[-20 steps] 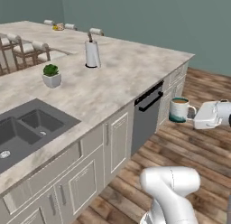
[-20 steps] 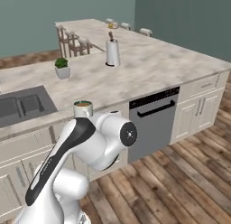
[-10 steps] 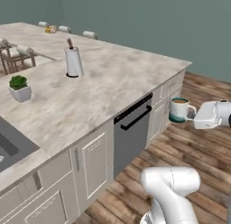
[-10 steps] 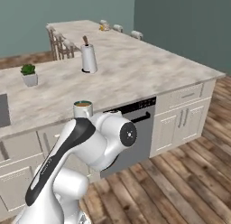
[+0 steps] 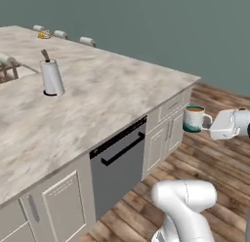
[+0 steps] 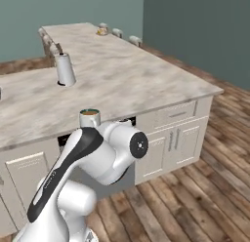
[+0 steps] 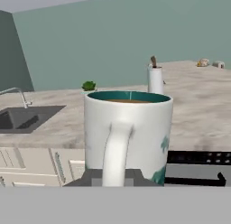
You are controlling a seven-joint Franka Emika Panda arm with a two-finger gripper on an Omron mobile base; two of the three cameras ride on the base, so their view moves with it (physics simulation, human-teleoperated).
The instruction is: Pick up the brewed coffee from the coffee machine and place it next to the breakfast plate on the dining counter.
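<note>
My gripper (image 5: 211,125) is shut on the handle of the brewed coffee (image 5: 194,118), a white mug with a teal base and brown liquid, held upright in the air off the counter's corner, over the wooden floor. From the hand camera the mug (image 7: 128,136) stands close up with its handle toward me, my gripper (image 7: 113,179) at its foot. Its rim (image 6: 90,114) peeks over my arm. Far down the dining counter (image 5: 112,85), by the stools (image 5: 87,40), sits the small breakfast plate (image 5: 44,34) (image 6: 102,29). The coffee machine is out of view.
A paper towel roll (image 5: 52,77) (image 6: 64,69) stands on the counter. A dark dishwasher (image 5: 119,160) sits in the cabinet front below. A sink (image 7: 22,117) with a faucet and a small plant (image 7: 89,86) lie to the left in the hand view. Wooden floor (image 5: 219,163) lies open on the right.
The whole scene has slid left in both base views as the base drove along the counter; sink and plant left them. The mug stays held in the same place relative to me.
</note>
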